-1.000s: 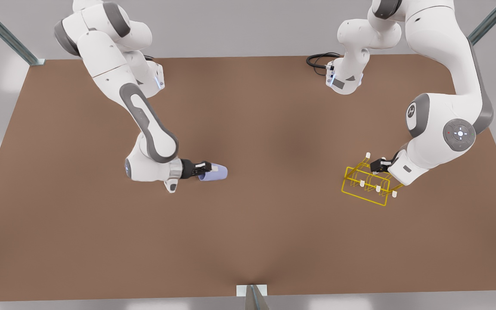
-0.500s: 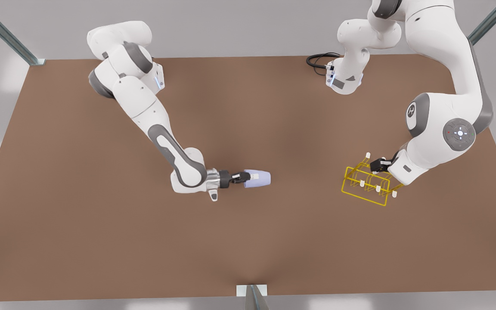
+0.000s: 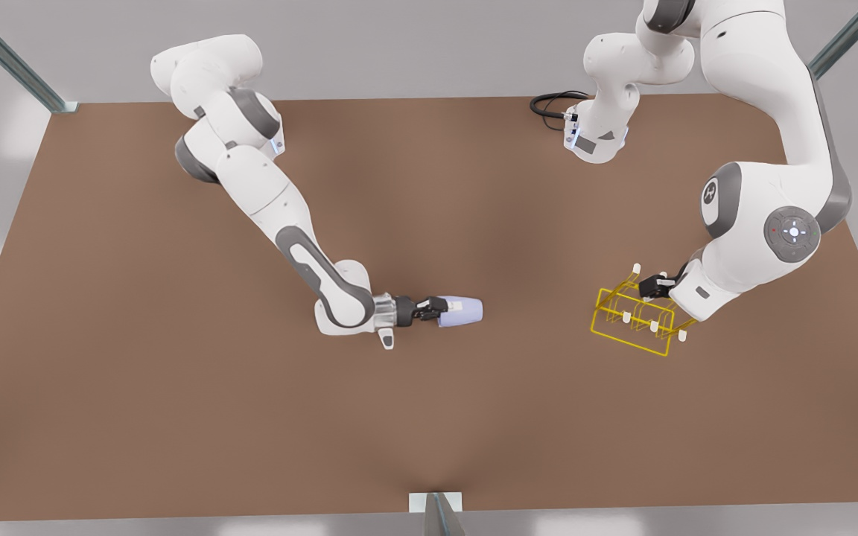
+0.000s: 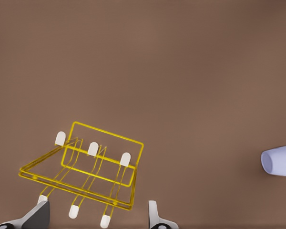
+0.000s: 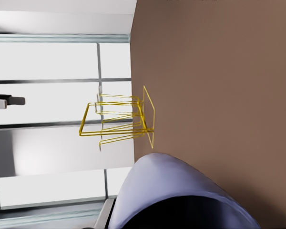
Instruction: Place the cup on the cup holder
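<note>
Front view: no brand or writing can be read on anything. On the front view's left, the right pincer [image 3: 436, 308] grips the lavender cup [image 3: 462, 311] lying sideways above the brown bench [image 3: 138, 387]; since half a second ago arm and cup have travelled a little farther toward the cup holder [image 3: 637, 321], though they are well apart from it. Farther right, the left pincer [image 3: 656, 285] hovers spread wide above the yellow holder, as before.
</note>
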